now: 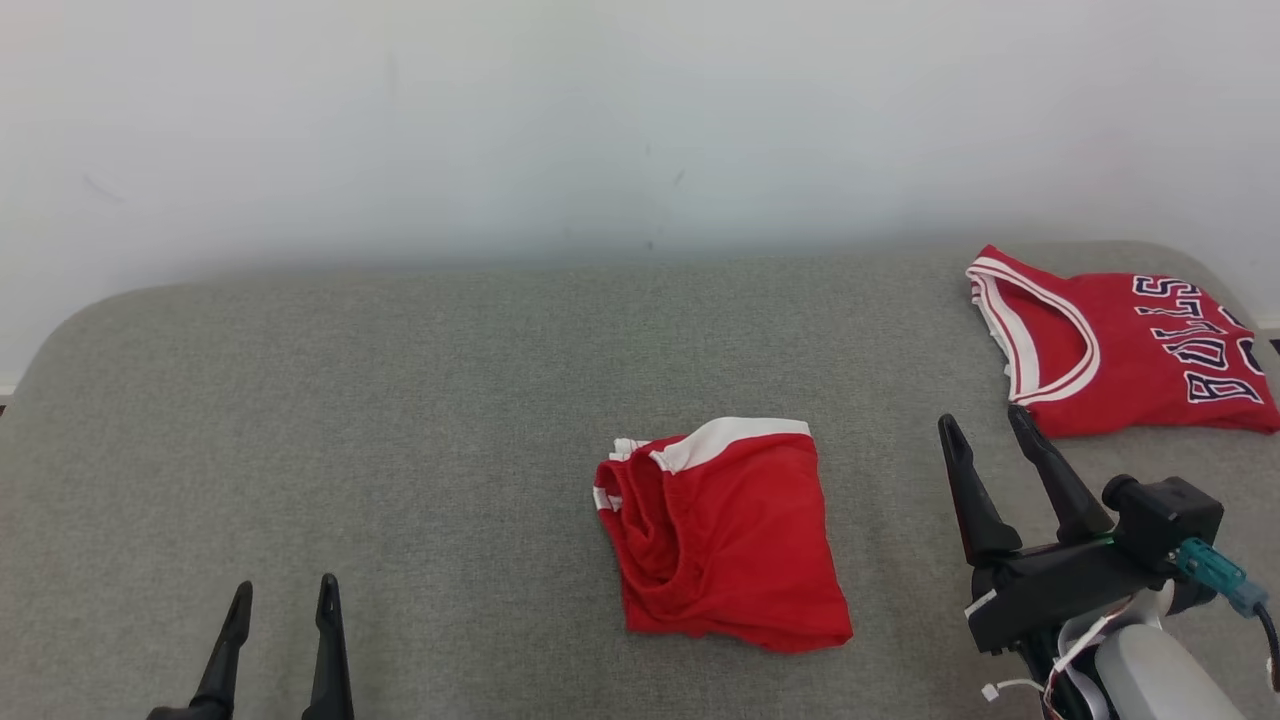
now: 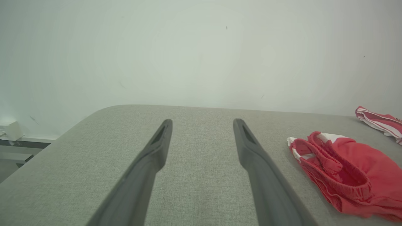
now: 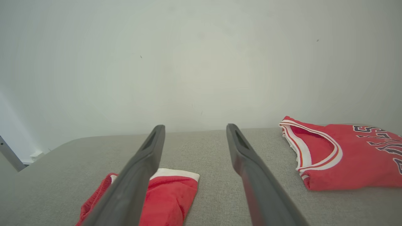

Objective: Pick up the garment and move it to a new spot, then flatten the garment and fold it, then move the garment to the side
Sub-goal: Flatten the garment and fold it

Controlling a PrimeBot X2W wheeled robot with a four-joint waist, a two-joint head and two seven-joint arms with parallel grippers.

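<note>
Item 1. Red shorts (image 1: 725,535), white band along the far edge and white trim at the left side. Folded to a compact, roughly square bundle with the gathered waistband showing on its left. They lie flat near the middle of the tabletop, slightly right of centre, touched by neither pincer.

Item 2. Red basketball jersey (image 1: 1120,345), white-and-red piping at the neckline, dark lettering outlined in white reading "BULLS". Folded, lying at the far right corner of the tabletop, well apart from the shorts.

Item 3. Left pincer (image 1: 284,588), two long dark fingers. Fingers spread apart, nothing between them. Sits at the lower left over bare fabric, well apart from the shorts, which lie off to its right in the left wrist view.

Item 4. Right pincer (image 1: 983,418), dark fingers on a black mount with a pale forearm below. Fingers spread apart, nothing between them. Positioned to the right of the shorts, its tips just beside the near edge of the jersey; they do not touch it.

Item 5. Tabletop (image 1: 350,400), grey woven covering, rounded far corners.

Item 6. Wall (image 1: 600,120), pale, plain, a few small dark marks, directly behind the tabletop.
</note>
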